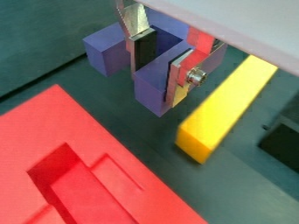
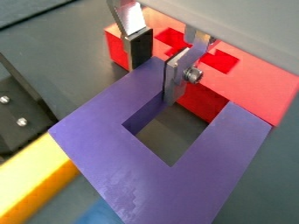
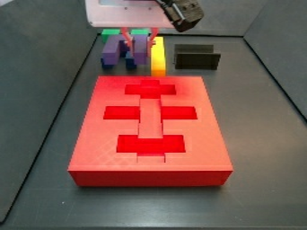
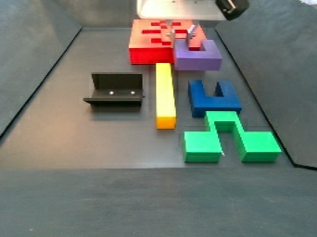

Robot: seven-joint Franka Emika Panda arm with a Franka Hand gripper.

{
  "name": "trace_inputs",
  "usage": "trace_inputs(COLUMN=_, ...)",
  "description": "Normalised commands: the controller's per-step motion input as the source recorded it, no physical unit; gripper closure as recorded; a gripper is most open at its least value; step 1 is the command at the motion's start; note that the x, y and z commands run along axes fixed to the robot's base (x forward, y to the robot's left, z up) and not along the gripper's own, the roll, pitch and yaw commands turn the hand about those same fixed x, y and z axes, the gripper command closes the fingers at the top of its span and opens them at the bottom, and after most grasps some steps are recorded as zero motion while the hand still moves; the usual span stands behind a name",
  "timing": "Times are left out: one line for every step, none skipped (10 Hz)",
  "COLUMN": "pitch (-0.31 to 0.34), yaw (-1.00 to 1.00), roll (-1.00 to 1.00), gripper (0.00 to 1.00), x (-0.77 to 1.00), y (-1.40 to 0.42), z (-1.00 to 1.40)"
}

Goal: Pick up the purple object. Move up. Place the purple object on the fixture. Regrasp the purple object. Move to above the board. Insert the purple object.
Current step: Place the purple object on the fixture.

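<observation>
The purple object (image 1: 152, 96) is a U-shaped block held in the air by my gripper, above the dark floor. It fills much of a wrist view (image 2: 128, 166) and shows in a side view (image 4: 198, 60). My gripper (image 1: 162, 79) hangs straight over it, with one finger inside the notch and the other against the outside of one prong, so the jaws are pressed on that prong. The gripper also shows in the other views (image 2: 158, 81) (image 3: 135, 38) (image 4: 192, 39). The fixture (image 4: 114, 90) stands apart to the side, with nothing on it.
The board (image 3: 96, 135) has cross-shaped recesses in its top. A yellow bar (image 4: 164, 93) lies between the fixture (image 3: 198, 58) and the row of blocks. A blue arch block (image 4: 213, 95) and a green block (image 4: 229, 139) lie beyond the purple object. Walls ring the floor.
</observation>
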Motion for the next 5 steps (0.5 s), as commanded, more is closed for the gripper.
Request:
trace_inputs(pitch=0.000, yaw=-0.12, roll=-0.09, gripper=1.00, x=1.00, y=0.18, z=0.17)
trace_inputs(pitch=0.000, yaw=-0.10, roll=-0.05, gripper=1.00, x=1.00, y=0.20, z=0.16)
trace_inputs(pitch=0.000, yaw=-0.10, roll=-0.06, gripper=1.00, x=1.00, y=0.19, z=0.17)
trace_inputs(pitch=0.000, yaw=-0.11, roll=-0.11, gripper=1.00, x=1.00, y=0.17, z=0.18)
trace_inputs(pitch=0.037, yaw=-0.11, roll=-0.12, gripper=1.00, x=1.00, y=0.17, z=0.13)
